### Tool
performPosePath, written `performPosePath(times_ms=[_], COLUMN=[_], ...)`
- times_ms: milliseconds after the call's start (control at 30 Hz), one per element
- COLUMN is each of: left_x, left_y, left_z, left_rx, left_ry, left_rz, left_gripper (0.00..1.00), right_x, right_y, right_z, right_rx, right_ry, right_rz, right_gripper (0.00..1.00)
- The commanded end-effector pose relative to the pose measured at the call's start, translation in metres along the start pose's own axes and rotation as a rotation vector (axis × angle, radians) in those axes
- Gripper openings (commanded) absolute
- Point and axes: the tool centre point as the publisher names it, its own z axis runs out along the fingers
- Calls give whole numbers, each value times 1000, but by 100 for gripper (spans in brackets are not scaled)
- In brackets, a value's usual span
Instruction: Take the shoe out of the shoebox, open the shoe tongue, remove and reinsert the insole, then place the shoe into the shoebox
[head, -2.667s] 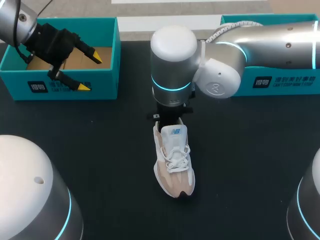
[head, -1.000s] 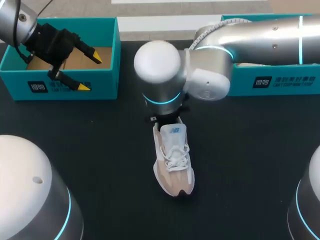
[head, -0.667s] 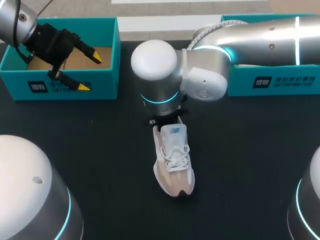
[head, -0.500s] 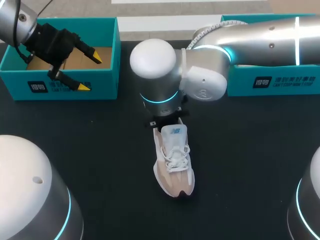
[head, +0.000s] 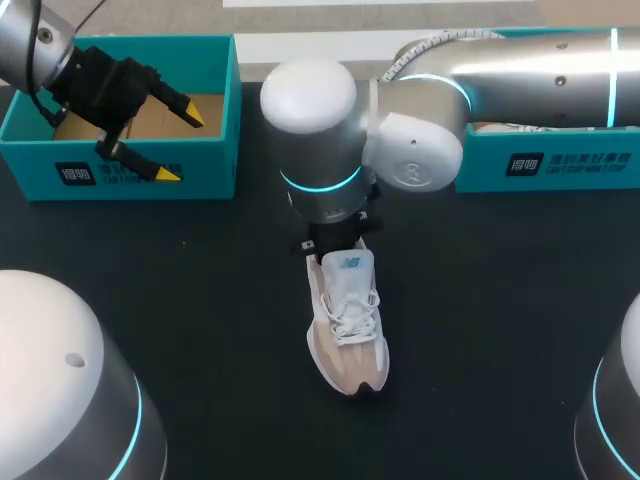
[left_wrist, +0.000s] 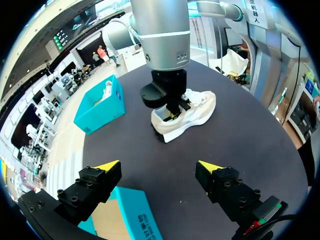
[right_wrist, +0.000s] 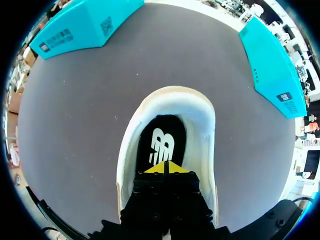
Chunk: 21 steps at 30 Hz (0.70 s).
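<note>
A white and beige shoe (head: 347, 320) lies on the dark table, toe toward the front edge. My right arm reaches in from the right and its wrist stands over the heel. In the right wrist view my right gripper (right_wrist: 165, 167) is shut, its yellow tips pressed together inside the shoe (right_wrist: 172, 100) just above the heel end of the black insole (right_wrist: 161, 142). My left gripper (head: 180, 145) hangs open and empty over the left shoebox (head: 120, 170). In its own view the left gripper (left_wrist: 159, 166) looks toward the shoe (left_wrist: 192, 112) from well away.
A second teal shoebox (head: 540, 165) stands at the back right, partly under my right arm. In the right wrist view the two boxes (right_wrist: 85, 22) (right_wrist: 270, 65) lie beyond the shoe's heel, on either side.
My right arm's wrist has shifted slightly over the heel while its gripper stays in the shoe opening. The shoe and my left arm have not moved.
</note>
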Motion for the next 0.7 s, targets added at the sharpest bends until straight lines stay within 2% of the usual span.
performPosePath(times_ms=[33,233,433,633,700], left_x=[1,1,1,1,1], left_y=[-1,-1,-1,-1,-1], left_z=[0,0,0,0,0], left_rx=[-4,-4,-4,-4,-4], left_ry=[0,0,0,0,0], left_rz=[0,0,0,0,0], left_gripper=[100,100,100,100,100], right_x=[2,9,9,-1,-3], right_y=[4,7,0,3,4], right_z=[16,33,45,17,3], right_rx=[29,59,111,85,103], right_ry=[35,54,62,51,58], right_rz=[-9,-26,-37,-26,-23], right_gripper=[0,0,0,0,0])
